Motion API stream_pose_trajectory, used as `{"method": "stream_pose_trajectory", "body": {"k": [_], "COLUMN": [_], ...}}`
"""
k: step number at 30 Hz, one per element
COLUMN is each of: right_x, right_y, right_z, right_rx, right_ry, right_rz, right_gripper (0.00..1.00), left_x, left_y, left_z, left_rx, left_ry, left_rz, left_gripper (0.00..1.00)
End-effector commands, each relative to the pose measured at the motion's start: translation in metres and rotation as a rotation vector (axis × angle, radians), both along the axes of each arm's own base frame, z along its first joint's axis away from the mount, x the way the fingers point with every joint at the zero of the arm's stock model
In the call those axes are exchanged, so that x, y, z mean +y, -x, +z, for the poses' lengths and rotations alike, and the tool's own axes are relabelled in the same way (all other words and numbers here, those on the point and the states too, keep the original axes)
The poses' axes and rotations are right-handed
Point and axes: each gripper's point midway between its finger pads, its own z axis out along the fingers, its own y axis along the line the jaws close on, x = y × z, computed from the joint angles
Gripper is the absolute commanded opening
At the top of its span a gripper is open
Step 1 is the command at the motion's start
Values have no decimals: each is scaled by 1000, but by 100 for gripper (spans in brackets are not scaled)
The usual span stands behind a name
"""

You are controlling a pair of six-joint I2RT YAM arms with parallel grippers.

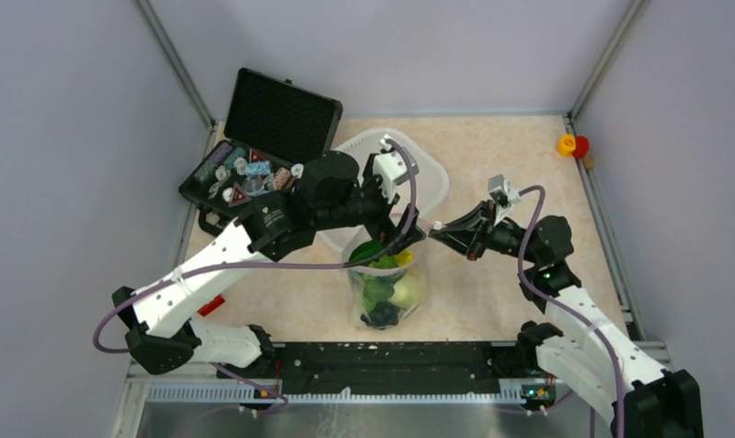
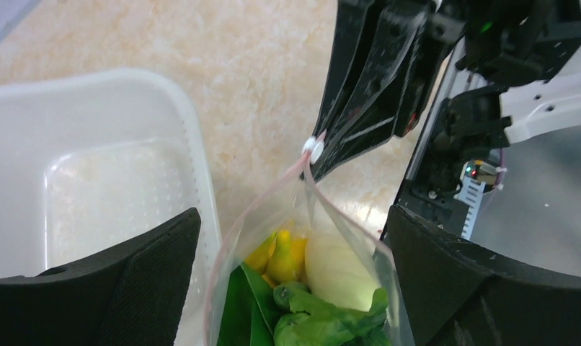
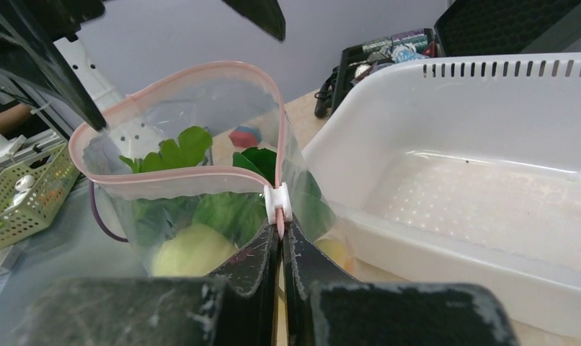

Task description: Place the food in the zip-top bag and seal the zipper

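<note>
The zip-top bag (image 1: 388, 290) stands upright mid-table, its mouth gaping wide. Inside lies the food: yellow pepper (image 2: 284, 256), white radish (image 2: 338, 268), leafy bok choy (image 2: 324, 324) and dark grapes (image 1: 382, 315). My left gripper (image 2: 291, 234) hangs open over the mouth, one finger on each side, touching nothing. The pinkish zipper (image 3: 179, 177) runs round the mouth to its white slider (image 3: 278, 202). My right gripper (image 3: 280, 234) is shut on the strip's end just behind that slider. In the top view its tip (image 1: 434, 229) meets the bag's right corner.
The white tub (image 1: 434, 179) sits right behind the bag, against its far side. A black case (image 1: 254, 155) of trinkets lies open at the back left. A small red and yellow piece (image 1: 572, 144) rests at the back right corner.
</note>
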Motion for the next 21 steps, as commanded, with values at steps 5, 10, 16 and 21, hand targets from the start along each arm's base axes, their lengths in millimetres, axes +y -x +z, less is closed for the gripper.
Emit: {"method": "stream_pose_trajectory", "body": {"k": [5,10,16,21], "right_x": [-14,-20,-17,-18], "right_y": [-15,-12,-6,-6], "right_z": [20,33,38,35], "right_rx": [-47,-71,-78,-71], "right_ry": [16,-14,-16,-6], "right_rz": [-180,-220,-181,-185], "right_gripper": [0,0,0,0], "left_x": [-14,-7,-21,-41], "left_y": [5,12,3,7], "left_z": [30,19,14,13], "left_rx": [-32,-69,-94,-67], "left_ry": [33,-13,-85,-102], "left_rz": [-94,-130,-135,-164], "left_gripper": [99,99,99,99]}}
